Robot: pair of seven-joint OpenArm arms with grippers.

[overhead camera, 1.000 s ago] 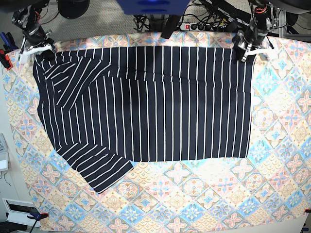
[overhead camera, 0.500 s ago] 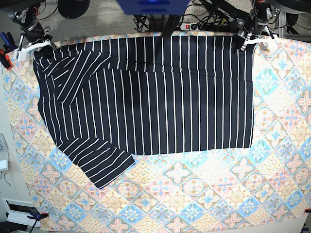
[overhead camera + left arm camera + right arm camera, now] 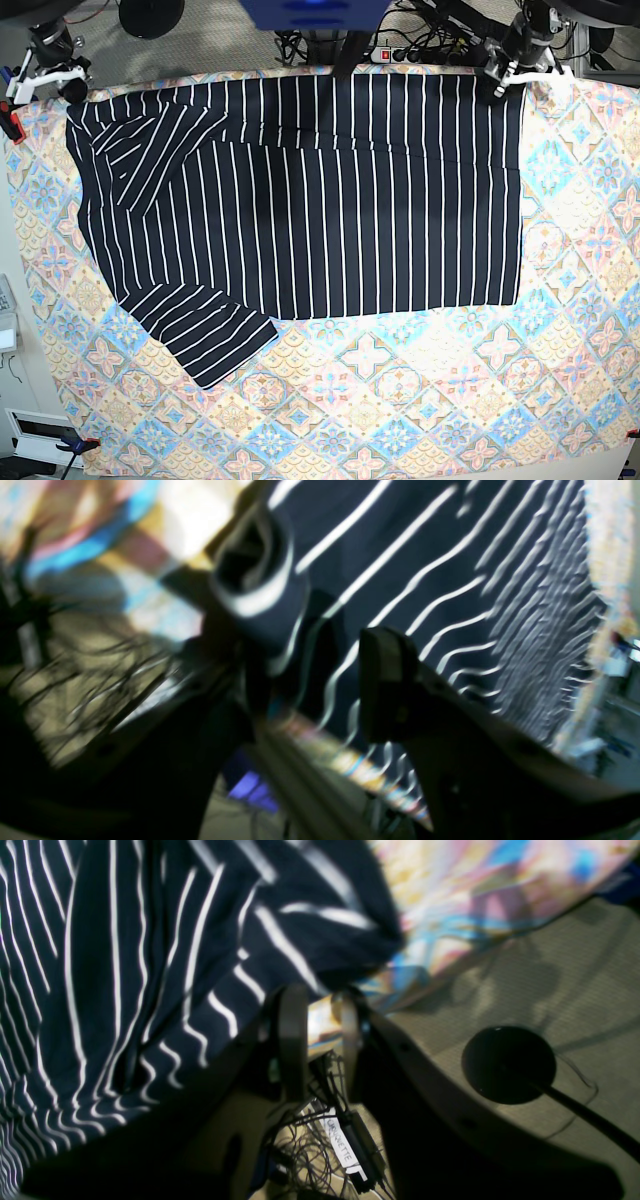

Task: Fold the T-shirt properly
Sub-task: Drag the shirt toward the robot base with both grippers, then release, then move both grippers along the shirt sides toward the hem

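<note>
The T-shirt [image 3: 300,190] lies spread flat on the desk's patterned tablecloth [image 3: 420,400], one sleeve folded across its far corner, the other sticking out toward the near edge. The left tool [image 3: 497,78] sits at one far corner, jaws parted with nothing between; the right tool [image 3: 68,84] is slightly parted, gripping nothing

- We see the left gripper [image 3: 320,680] as a blur only in its wrist view; the base view shows it clearly.
- The base view's top edge crops the right arm.
- The shirt hides the tablecloth [image 3: 400,400] beneath it.
</note>
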